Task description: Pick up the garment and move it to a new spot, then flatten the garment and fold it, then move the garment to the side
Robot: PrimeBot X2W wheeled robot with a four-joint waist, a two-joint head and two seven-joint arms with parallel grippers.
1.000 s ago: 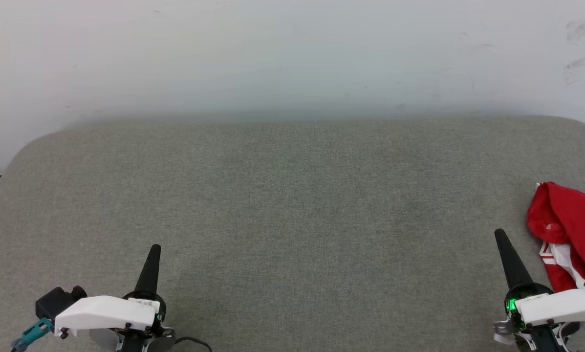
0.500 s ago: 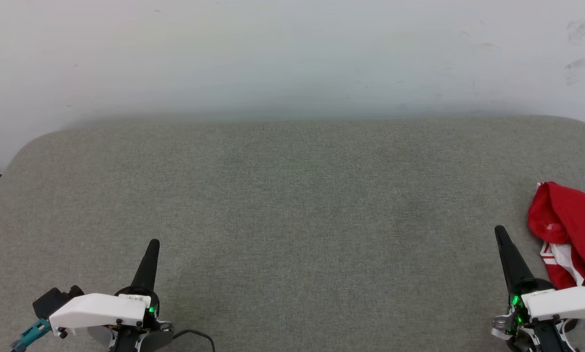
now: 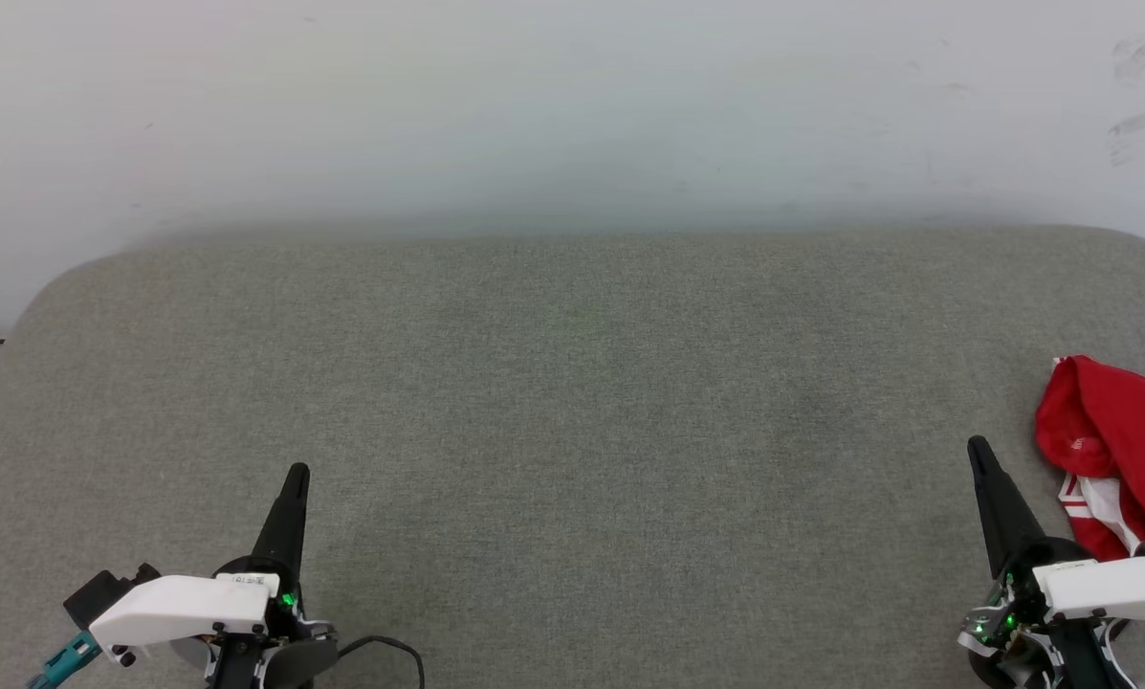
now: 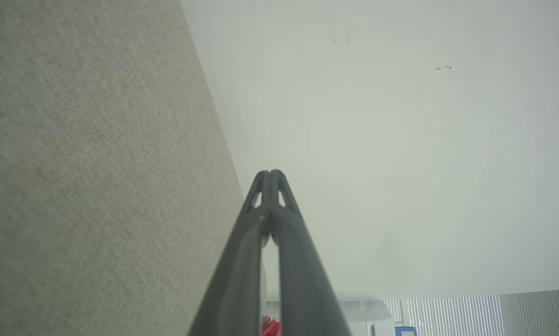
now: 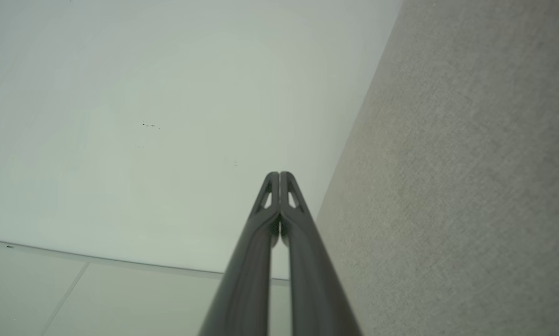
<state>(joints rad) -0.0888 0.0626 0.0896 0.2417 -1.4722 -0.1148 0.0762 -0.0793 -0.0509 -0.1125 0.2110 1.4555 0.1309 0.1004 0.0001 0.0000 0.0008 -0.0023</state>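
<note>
The garment (image 3: 1122, 445), bright red with a strip of white and striped trim, lies bunched at the right edge of the grey padded table (image 3: 572, 402), partly cut off by the frame. A sliver of its red cloth (image 4: 271, 328) shows between the fingers in the left wrist view. My right gripper (image 3: 977, 450) stands just left of the garment, apart from it, shut with nothing in it; its fingers (image 5: 279, 175) meet at the tips. My left gripper (image 3: 297, 474) is near the front left, far from the garment, shut and empty, tips together (image 4: 270, 173).
A pale wall (image 3: 572, 105) rises behind the table's far edge. The table's rounded back corners show at left and right. A black cable (image 3: 385, 651) trails by my left wrist. A seam (image 5: 97, 263) shows in the right wrist view.
Both arms have turned a little, their white wrists sitting slightly higher in the head view. The garment has not moved.
</note>
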